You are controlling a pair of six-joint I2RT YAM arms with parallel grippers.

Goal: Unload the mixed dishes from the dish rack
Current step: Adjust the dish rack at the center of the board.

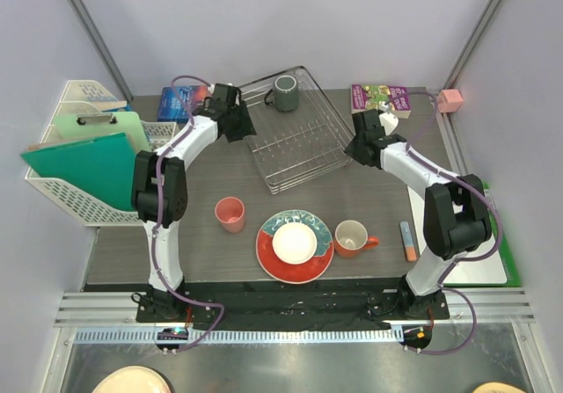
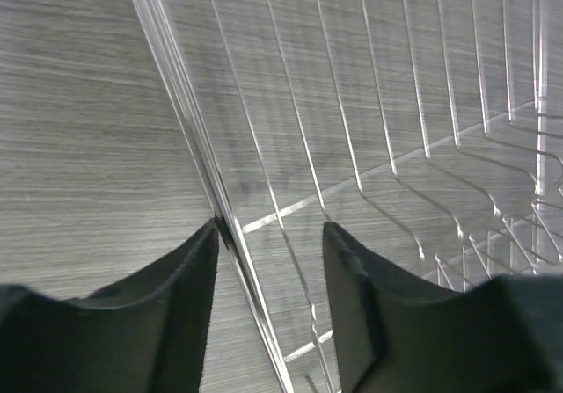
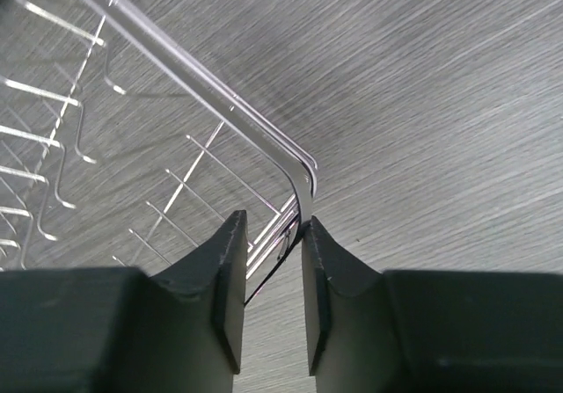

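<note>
The silver wire dish rack (image 1: 295, 138) stands at the back centre with a dark grey mug (image 1: 284, 93) in its far end. A pink cup (image 1: 230, 214), a teal plate with a red-orange rim (image 1: 266, 251) bearing a white bowl (image 1: 294, 243), and an orange mug (image 1: 353, 237) stand on the table in front. My left gripper (image 1: 236, 122) is open, its jaws straddling the rack's left rim wire (image 2: 189, 120). My right gripper (image 1: 359, 144) is narrowly open around the rack's right corner (image 3: 303, 178), whose wire touches one fingertip (image 3: 315, 235).
A white lattice basket (image 1: 70, 195) with teal folders stands at the left. A blue book (image 1: 180, 103) and a purple book (image 1: 383, 97) lie at the back, with a pink box (image 1: 451, 98) beside them. A marker (image 1: 407, 241) and a white board (image 1: 484, 265) lie at the right.
</note>
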